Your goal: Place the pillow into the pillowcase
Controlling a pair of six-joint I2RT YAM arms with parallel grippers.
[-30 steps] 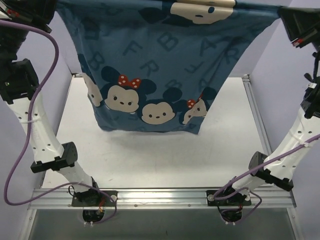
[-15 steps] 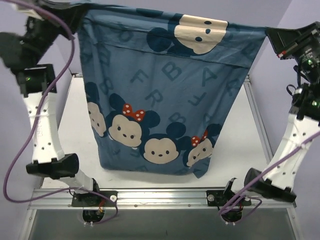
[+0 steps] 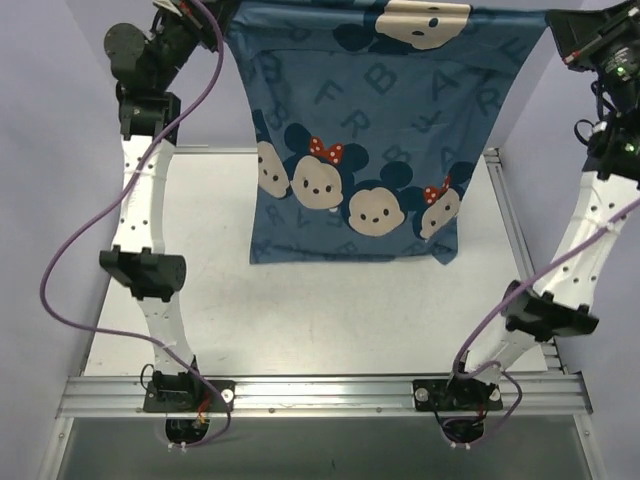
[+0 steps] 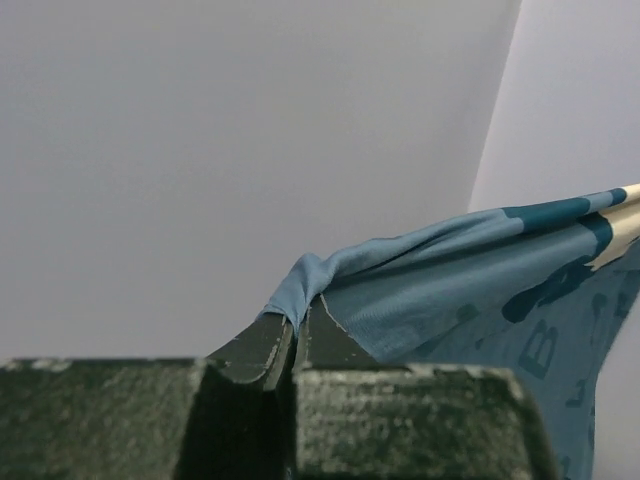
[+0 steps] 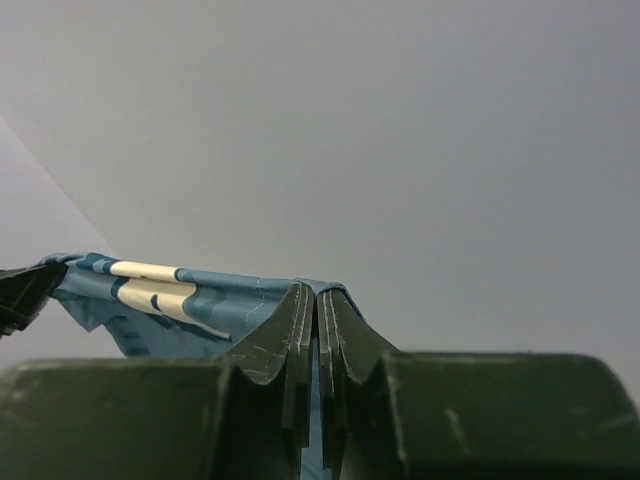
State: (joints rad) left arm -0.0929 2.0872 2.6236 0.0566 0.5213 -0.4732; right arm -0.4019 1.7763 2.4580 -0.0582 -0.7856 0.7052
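Observation:
The blue pillowcase (image 3: 370, 130) with letters and mouse faces hangs stretched in the air between both arms, its bottom edge just above the table. My left gripper (image 3: 222, 10) is shut on its upper left corner; the left wrist view shows the cloth (image 4: 450, 280) pinched between the fingers (image 4: 262, 345). My right gripper (image 3: 552, 22) is shut on its upper right corner; the right wrist view shows the cloth (image 5: 190, 290) pinched at the fingertips (image 5: 290, 320). The pillow is not visible; I cannot tell whether it is inside the pillowcase.
The white table (image 3: 330, 320) lies below, with a metal rail (image 3: 320, 392) along the near edge where the arm bases stand. Purple cables (image 3: 80, 240) loop beside the left arm. Lilac walls close in both sides.
Both arms have carried the hanging pillowcase away from the near edge toward the far side and to the right. The left arm has straightened and reached farther back. Both grips have held.

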